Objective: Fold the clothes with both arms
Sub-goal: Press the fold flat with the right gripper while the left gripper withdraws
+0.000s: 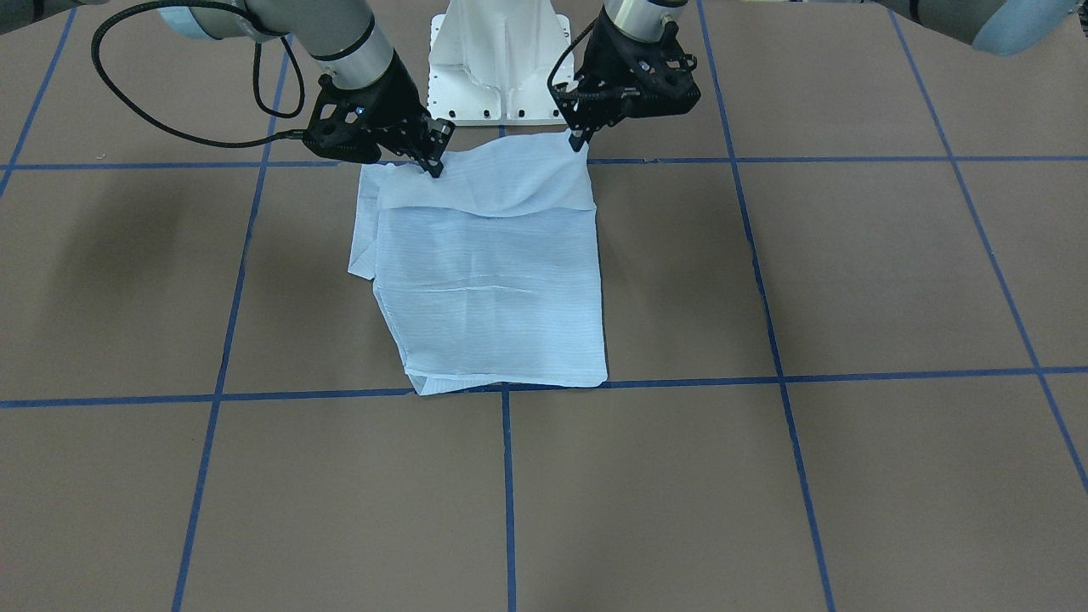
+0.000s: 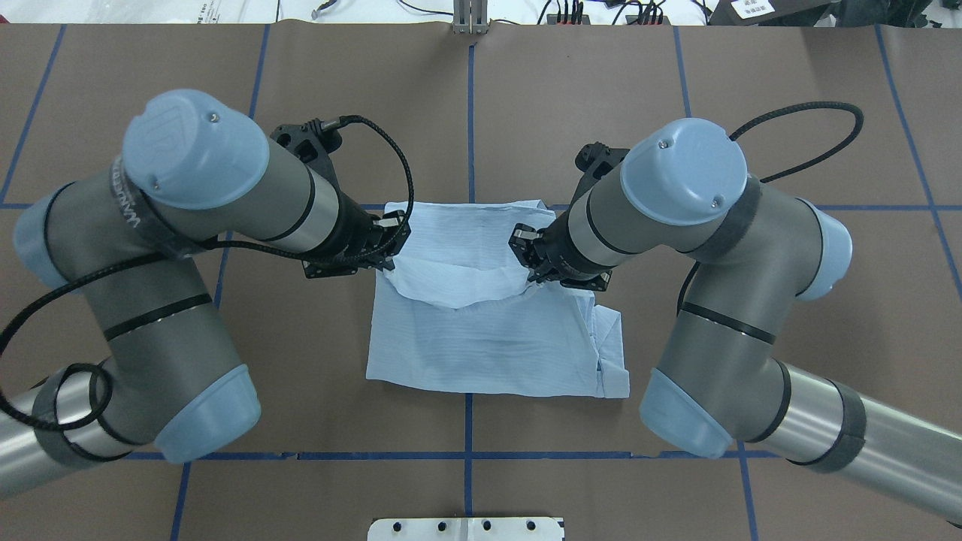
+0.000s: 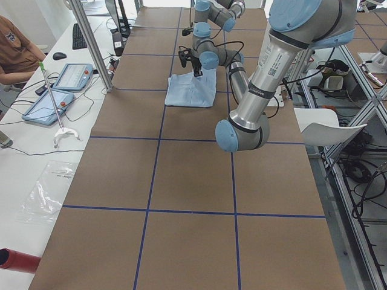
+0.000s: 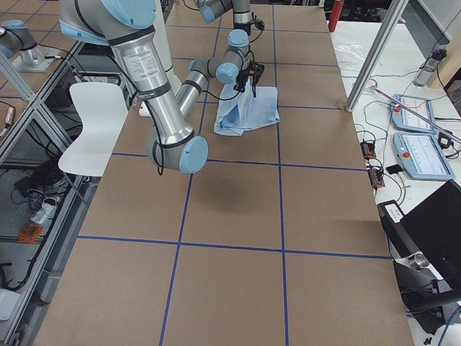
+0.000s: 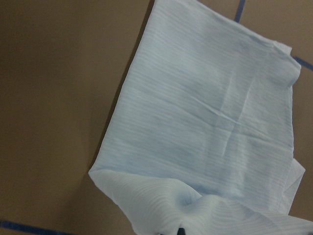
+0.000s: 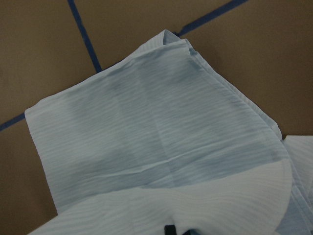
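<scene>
Open worktop (image 1: 765,493) surrounds the shirt (image 1: 493,289) on every side; the white pedestal (image 1: 501,68) stands off its robot-side edge.

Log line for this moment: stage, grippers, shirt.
mid-fold | left gripper: shut on shirt | right gripper: shut on shirt | robot-side edge raised

Shirt (image 1: 493,289): pale blue, fine stripes. Table (image 1: 850,476): brown, dark blue grid lines. Arms (image 2: 188,300): grey and silver, light blue caps.

left gripper (image 1: 578,140) — fingers pinched | right gripper (image 1: 435,168) — fingers pinched | both wrists raised
</scene>
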`<state>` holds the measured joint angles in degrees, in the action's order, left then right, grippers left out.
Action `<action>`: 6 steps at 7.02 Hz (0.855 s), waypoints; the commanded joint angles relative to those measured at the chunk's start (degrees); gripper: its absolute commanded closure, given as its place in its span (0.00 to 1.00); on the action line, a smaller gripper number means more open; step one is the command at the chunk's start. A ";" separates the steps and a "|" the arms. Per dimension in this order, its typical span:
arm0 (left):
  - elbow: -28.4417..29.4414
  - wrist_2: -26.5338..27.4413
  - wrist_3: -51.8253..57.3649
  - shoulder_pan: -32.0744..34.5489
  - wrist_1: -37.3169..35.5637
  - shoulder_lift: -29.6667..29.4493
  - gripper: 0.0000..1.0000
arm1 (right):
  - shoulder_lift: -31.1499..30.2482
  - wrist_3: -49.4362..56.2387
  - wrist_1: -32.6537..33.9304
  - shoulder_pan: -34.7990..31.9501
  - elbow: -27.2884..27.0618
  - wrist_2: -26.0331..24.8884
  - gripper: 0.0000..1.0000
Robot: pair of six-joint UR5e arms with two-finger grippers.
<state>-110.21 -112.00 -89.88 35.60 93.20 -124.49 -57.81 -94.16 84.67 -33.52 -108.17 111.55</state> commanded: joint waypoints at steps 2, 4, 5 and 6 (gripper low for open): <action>12.01 -0.06 2.86 3.59 10.05 -1.80 1.00 | 3.49 3.37 -9.70 -2.25 12.13 -3.87 1.00; 16.85 -0.06 2.86 4.21 14.52 -2.94 1.00 | 6.20 3.54 -14.27 -3.83 18.85 -3.88 1.00; 20.09 0.02 2.78 4.39 16.46 -4.34 1.00 | 8.13 3.63 -14.27 -4.10 21.31 -3.88 1.00; 22.38 0.11 2.86 4.47 18.31 -4.96 1.00 | 8.76 3.63 -14.36 -4.10 22.38 -3.88 1.00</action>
<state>-90.94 -111.98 -87.06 39.90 109.16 -128.47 -50.34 -90.59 70.61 -37.44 -87.81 107.69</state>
